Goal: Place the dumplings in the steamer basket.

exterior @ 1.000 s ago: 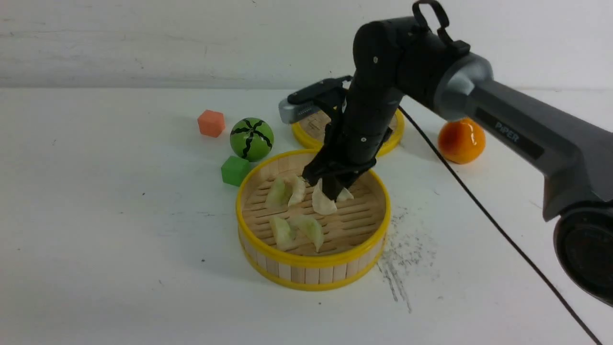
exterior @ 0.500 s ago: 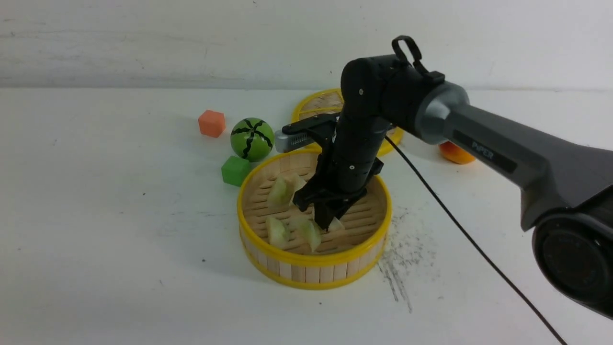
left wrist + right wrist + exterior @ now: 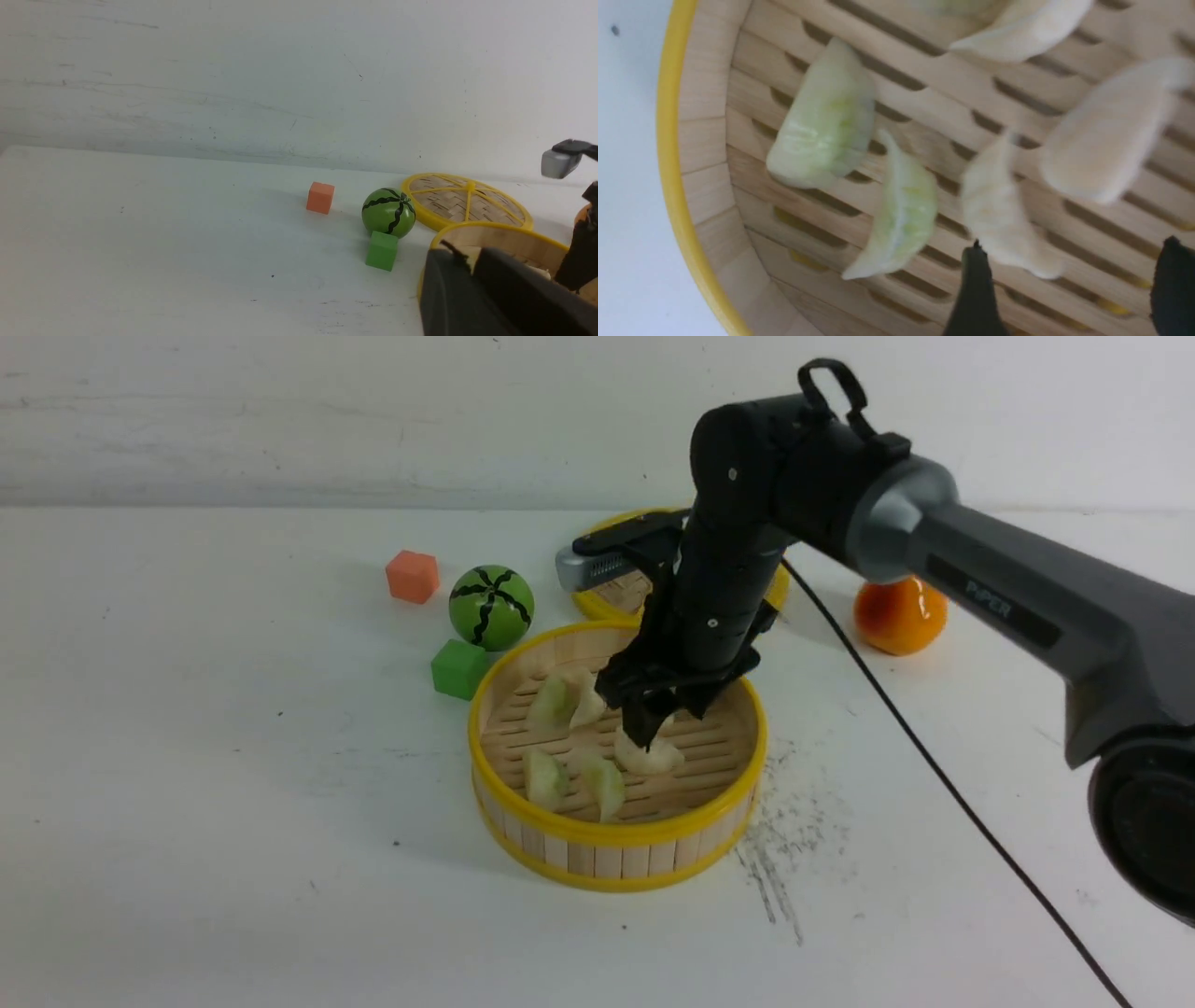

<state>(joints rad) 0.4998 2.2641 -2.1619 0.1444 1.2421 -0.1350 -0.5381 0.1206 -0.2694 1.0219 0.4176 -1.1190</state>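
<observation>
Dumplings [image 3: 901,219] lie loose on basket [image 3: 672,154] slats between parted, empty right jaws, partly hidden from the front view.

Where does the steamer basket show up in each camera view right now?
Front view: steamer basket sits at centre, under the right gripper.
Left wrist view: only part of it shows, low at the right edge.
Right wrist view: its slatted floor fills the frame, wall at left.
Shared landmark: its yellow rim.
</observation>
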